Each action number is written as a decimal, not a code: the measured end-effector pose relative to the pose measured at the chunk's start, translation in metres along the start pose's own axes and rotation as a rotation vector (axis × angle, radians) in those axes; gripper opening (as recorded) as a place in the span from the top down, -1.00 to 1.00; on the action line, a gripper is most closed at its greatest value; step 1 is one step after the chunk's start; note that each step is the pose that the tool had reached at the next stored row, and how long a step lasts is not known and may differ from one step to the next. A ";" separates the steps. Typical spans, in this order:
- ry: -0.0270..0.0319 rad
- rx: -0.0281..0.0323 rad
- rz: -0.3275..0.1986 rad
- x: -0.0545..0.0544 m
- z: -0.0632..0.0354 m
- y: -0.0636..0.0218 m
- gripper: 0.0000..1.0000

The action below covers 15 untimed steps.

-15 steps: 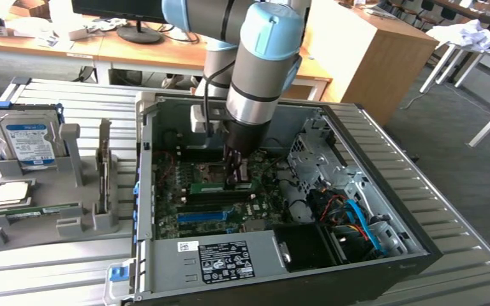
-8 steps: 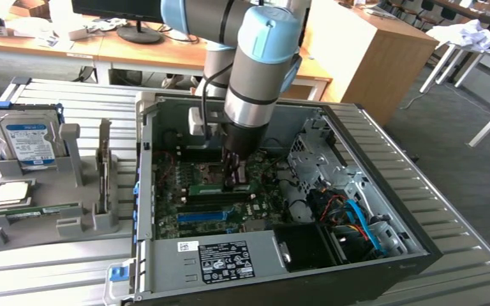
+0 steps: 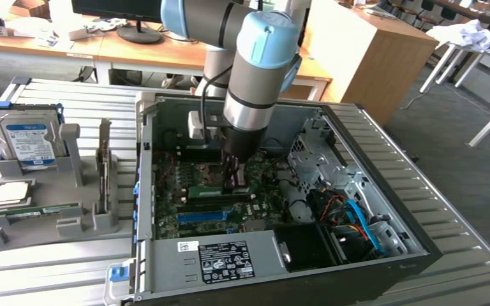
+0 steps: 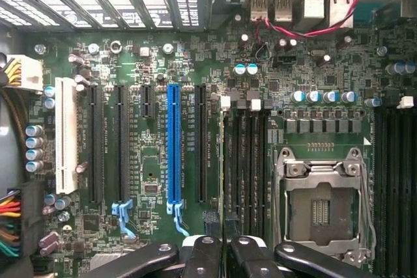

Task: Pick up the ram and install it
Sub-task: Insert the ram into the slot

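My gripper (image 3: pixel 235 185) is down inside the open computer case (image 3: pixel 415 252), low over the motherboard (image 4: pixel 150 226), close to the memory slots (image 4: pixel 244 161) that run beside the empty processor socket (image 4: pixel 320 209). In the wrist view the fingers (image 4: pixel 203 257) sit drawn nearly together, with only a thin dark edge between them. That edge lines up with one of the dark slots, and in the exterior view I can make out a short green strip at my fingertips, just above the board. I take this to be the ram (image 3: pixel 215 189), pinched along its thin edge and standing over its slot (the gap is too narrow and dark for me to be sure of more than that).

So the pick-up looks done, and I judge the work to be in its second half: the stick has been carried into the case and brought to the slots. What I cannot tell is whether it is already seated or merely resting at the slot's mouth; the latch at the slot's near end is hidden by my own fingers.

Out on the grey holder (image 3: pixel 92 220) at the exterior view's left, the blue-labelled hard drive (image 3: pixel 29 141) stands upright and the square silver processor (image 3: pixel 13 193) lies flat below it, both untouched.
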<state>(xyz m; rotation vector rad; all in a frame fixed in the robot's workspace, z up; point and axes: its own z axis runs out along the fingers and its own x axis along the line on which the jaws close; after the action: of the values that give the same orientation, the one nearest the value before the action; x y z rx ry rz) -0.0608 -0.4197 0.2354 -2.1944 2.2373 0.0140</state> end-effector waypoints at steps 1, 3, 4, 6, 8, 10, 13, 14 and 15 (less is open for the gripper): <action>0.0000 0.0000 0.000 0.000 0.0011 0.0000 0.74; 0.0000 0.0000 0.000 0.000 0.0033 0.0001 0.74; 0.0001 0.0000 0.000 -0.001 0.0044 0.0001 0.74; 0.0001 0.0000 0.000 -0.003 0.0062 0.0000 0.74; -0.0001 0.0001 0.000 -0.003 0.0074 0.0000 0.74; 0.0004 -0.0001 0.000 -0.003 0.0077 0.0002 0.74; 0.0003 0.0000 0.000 -0.003 0.0083 0.0005 0.74; 0.0003 0.0000 0.000 -0.003 0.0085 0.0005 0.74; 0.0001 0.0001 0.000 -0.003 0.0088 0.0005 0.74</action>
<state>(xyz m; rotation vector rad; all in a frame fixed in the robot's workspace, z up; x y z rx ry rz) -0.0612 -0.4165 0.2266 -2.1945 2.2372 0.0138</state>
